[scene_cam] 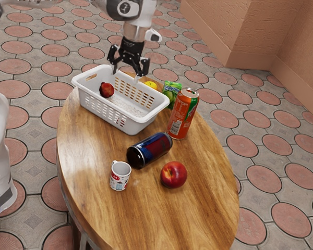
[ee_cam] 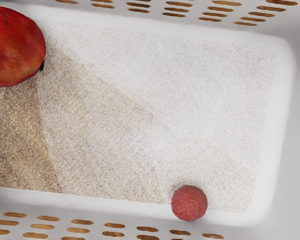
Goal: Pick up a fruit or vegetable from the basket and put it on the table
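- The red fruit (scene_cam: 107, 89) lies inside the basket (scene_cam: 141, 126), toward its end at the exterior view's left; a lychee (ee_cam: 189, 203) lies in there too, beside a long wall.
- The basket's slotted walls stand all round both.
- Above the basket, the fingers (scene_cam: 145, 66) are spread wide, holding nothing.
- Just outside the basket: a yellow fruit (scene_cam: 151, 84), green packet (scene_cam: 171, 90) and upright orange can (scene_cam: 183, 114).
- On the basket's near side, on the tabletop (scene_cam: 198, 208): toppled blue can (scene_cam: 152, 148), mug (scene_cam: 119, 177), apple (scene_cam: 173, 174).
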Robot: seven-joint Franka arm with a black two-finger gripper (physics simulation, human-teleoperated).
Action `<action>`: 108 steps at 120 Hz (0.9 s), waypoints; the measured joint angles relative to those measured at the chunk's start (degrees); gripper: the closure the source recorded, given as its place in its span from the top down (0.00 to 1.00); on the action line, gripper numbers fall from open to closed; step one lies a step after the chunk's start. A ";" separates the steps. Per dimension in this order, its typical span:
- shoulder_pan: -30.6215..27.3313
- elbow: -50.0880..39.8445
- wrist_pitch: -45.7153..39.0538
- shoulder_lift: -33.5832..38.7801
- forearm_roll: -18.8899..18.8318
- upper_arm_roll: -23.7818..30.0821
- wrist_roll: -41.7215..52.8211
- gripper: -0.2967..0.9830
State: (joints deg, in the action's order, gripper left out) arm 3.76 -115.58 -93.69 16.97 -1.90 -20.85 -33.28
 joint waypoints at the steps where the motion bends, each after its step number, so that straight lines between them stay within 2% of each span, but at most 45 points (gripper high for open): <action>1: 0.01 -0.32 -0.18 0.10 -0.05 -0.01 -0.10 0.77; 22: -0.08 -4.75 -3.98 1.04 -1.05 -0.10 -2.06 0.77; 77: 0.15 -8.01 -12.90 -3.16 0.10 1.75 -6.29 0.77; 96: 0.19 -8.88 -14.71 -4.06 -1.00 3.76 -6.64 0.77; 108: 0.11 -9.91 -17.00 -4.14 -3.35 3.87 -6.75 0.77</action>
State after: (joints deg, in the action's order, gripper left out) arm 3.88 -125.49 -110.69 12.82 -5.24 -16.98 -40.03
